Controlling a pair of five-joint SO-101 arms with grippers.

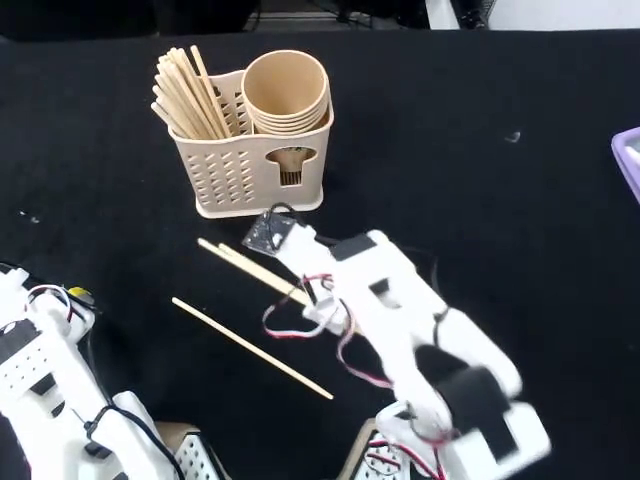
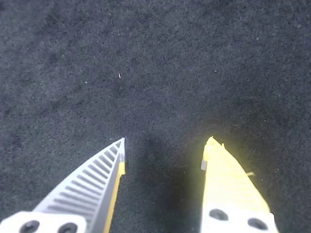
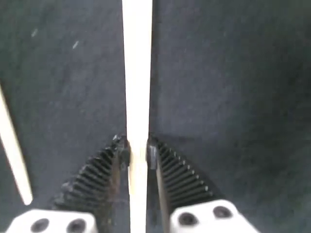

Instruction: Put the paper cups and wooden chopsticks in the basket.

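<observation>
The right claw point(image 3: 137, 145) is clamped on a held chopstick point(image 3: 137, 58). One dark toothed finger presses on each side of it. The held chopstick looks wide, so it may be two sticks side by side, but that is hard to tell.

From above, the right arm point(image 1: 400, 320) leans over the black table point(image 1: 500, 250), and its front end is just in front of the basket point(image 1: 235, 180). The held chopstick pokes out from under the arm, near the basket but not touching it.

A loose chopstick point(image 1: 250, 347) lies flat by itself on the table. It is closer to the arms and apart from the basket.

The basket is tan with little holes, and it has two halves. The paper cups point(image 1: 287, 85) sit stacked in one half. A bunch of chopsticks point(image 1: 185, 95) stands in the other half and leans outward.

The left claw point(image 2: 165, 145) has its fingers wide apart, with nothing between them. It hangs over bare table. The left arm point(image 1: 40, 390) sits at the near corner, well away from the basket. A purple thing point(image 1: 628, 160) peeks in at the table's edge.
</observation>
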